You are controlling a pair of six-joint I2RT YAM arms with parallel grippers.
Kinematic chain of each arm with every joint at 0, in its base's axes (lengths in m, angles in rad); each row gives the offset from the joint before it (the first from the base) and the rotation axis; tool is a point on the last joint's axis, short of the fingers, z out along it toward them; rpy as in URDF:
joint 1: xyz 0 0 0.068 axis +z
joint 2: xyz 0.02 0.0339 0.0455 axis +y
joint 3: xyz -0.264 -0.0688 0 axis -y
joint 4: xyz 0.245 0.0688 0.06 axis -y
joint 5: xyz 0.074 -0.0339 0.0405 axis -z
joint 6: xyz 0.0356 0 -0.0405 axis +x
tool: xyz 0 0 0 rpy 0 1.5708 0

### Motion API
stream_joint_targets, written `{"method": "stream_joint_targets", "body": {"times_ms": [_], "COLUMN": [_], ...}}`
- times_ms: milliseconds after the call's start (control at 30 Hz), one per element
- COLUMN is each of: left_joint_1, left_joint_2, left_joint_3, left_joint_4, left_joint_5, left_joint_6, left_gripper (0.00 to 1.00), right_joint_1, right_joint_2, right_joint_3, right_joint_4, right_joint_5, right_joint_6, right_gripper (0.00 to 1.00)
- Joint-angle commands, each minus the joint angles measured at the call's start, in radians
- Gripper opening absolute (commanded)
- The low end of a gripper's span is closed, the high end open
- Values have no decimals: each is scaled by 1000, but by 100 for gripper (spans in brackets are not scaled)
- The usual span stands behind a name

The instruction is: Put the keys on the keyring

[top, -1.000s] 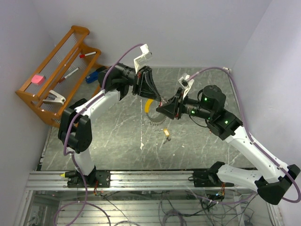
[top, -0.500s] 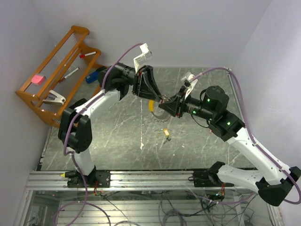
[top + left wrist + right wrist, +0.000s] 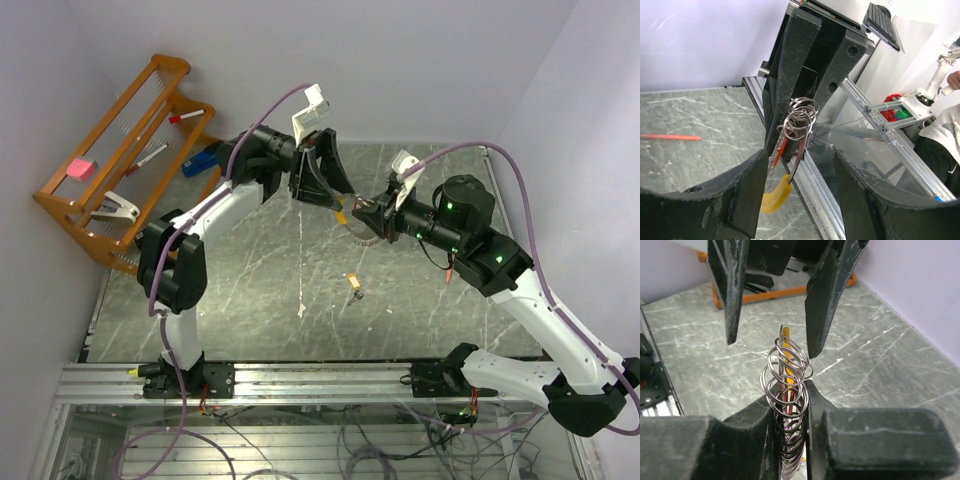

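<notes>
Marbled grey surface (image 3: 250,290) lies below both arms, which meet in the air. My right pincer (image 3: 789,401) is clamped on the keyring (image 3: 787,365). Its coils project past the fingertips, and the yellow tag (image 3: 777,195) hangs beneath. My left pincer (image 3: 772,295) is wide open and empty, with one finger on either side of the ring, apart from it. The key with a yellow tag lies on the surface, below both pincers and toward my bases. Its long axis runs roughly toward my bases. Judgement: the free left pincer must descend for it.
</notes>
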Motion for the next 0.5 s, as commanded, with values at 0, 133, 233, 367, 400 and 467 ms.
{"method": "stream_joint_targets", "body": {"times_ms": [0,133,233,367,400,467], "left_joint_1": [31,82,111,165,195,249], "left_joint_2": [40,96,122,125,121,134], "left_joint_3": [121,315,459,632,663,756], "left_joint_4": [262,181,-18,-508,-666,-925], "left_joint_5": [21,21,2,-111,-191,-348], "left_joint_6": [-305,-329,-226,119,222,384], "left_gripper": [66,67,74,79,81,85], "right_joint_1": [7,7,8,9,8,7], "right_joint_2": [-30,-19,-3,20,44,86], "right_joint_3": [18,53,60,54,68,114], "right_joint_4": [-5,-22,-24,36,47,52], "right_joint_5": [57,91,110,109,95,45], "right_joint_6": [-112,-178,-217,-256,-247,-221], "right_gripper": [0,0,0,0,0,0]}}
